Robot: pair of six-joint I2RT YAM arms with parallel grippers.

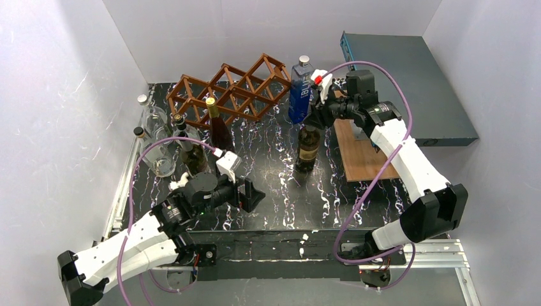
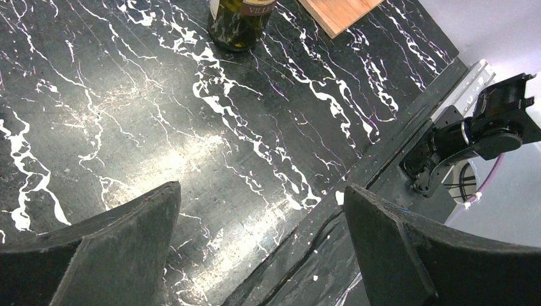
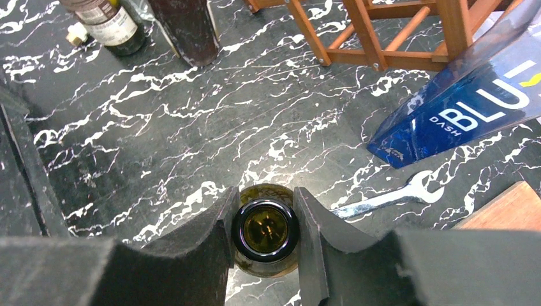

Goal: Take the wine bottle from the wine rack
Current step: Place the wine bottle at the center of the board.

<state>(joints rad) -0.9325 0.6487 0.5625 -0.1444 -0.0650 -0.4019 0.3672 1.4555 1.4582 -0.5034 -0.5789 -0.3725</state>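
Leftmost, the left gripper (image 2: 261, 190) hangs above the table (image 2: 127, 95), fingers spread wide. Further back stands the wine rack (image 1: 237, 94). Rightward, the right gripper (image 3: 265, 220) clamps the neck of the upright wine bottle (image 1: 309, 150), which apparently rests on the table, apart from the rack.

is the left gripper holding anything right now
No, the left gripper stands wide open, with only the black marbled tabletop showing between its jaws.

The wine bottle (image 1: 309, 150) is glossy glass, the wine rack (image 3: 365, 32) wood.
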